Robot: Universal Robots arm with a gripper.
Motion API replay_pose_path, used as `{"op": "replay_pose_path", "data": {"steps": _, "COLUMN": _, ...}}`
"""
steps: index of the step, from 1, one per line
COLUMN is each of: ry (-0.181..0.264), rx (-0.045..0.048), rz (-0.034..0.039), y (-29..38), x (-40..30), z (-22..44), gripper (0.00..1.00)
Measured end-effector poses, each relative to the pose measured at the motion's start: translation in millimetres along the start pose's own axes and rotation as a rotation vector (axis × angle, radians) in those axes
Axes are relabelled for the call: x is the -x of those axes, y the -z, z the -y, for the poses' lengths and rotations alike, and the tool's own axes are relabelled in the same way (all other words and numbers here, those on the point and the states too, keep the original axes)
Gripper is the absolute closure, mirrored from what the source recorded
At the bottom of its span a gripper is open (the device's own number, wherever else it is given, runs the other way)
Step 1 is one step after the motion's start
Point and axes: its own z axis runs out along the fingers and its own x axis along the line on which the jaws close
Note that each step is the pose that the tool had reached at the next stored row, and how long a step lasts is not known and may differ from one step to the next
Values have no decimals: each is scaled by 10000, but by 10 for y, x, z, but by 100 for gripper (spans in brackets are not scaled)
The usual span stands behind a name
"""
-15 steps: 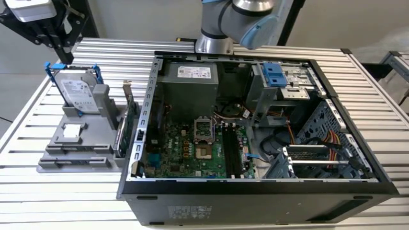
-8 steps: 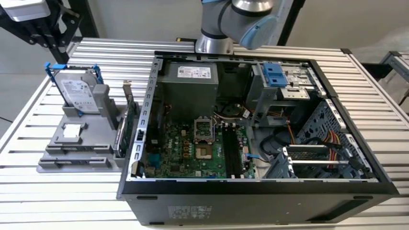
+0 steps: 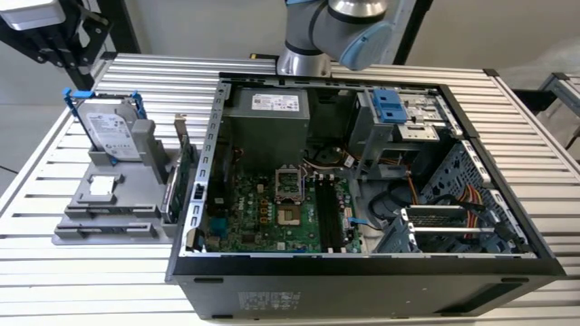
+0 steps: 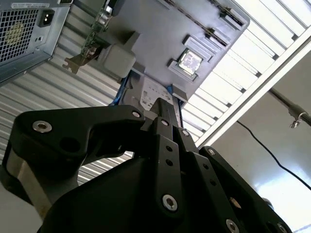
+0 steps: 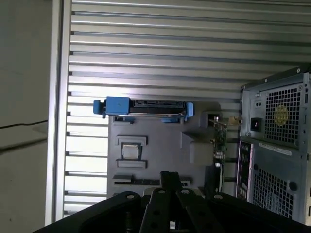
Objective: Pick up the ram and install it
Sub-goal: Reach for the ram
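- Location of the ram point(image 5: 136, 182): in the first wrist view one stick sits in a long groove of the gray holder point(image 5: 160, 141), at the end far from the hard drive point(image 5: 146, 106), and it is not lifted.
- The gripper point(image 5: 169, 178) hangs apart from the holder and points down over the hard drive's end. It is closed.
- Step in hand, as I judge it, is the approach for the pick. To do it well, the gripper should come straight over the middle of the stick and be aligned across its thin width, so that the ram does not tilt in the groove.
- Care is needed near the expansion card point(image 5: 219, 141). It stands upright at the holder's edge, between the holder and the computer case point(image 3: 363, 268) (a slanted descent could touch it).
- Count: two rams, one hard drive in a blue frame, one expansion card, one small square chip point(image 5: 130, 150) in the holder, one open computer case, one gripper.
- Memory slots point(image 3: 324, 214) on the board inside the case are long and dark. I cannot count them with certainty.
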Motion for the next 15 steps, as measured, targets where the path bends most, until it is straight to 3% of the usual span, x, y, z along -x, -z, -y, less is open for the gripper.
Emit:
{"op": "replay_pose_path", "data": {"steps": 6, "ry": -1, "rx": -1, "rz": -1, "y": -1, "x": -3, "z": 23, "gripper": 100}}
{"op": "replay_pose_path", "data": {"steps": 15, "ry": -2, "rx": 1, "rz": -34, "y": -2, "x": -4, "z": 111, "gripper": 100}}
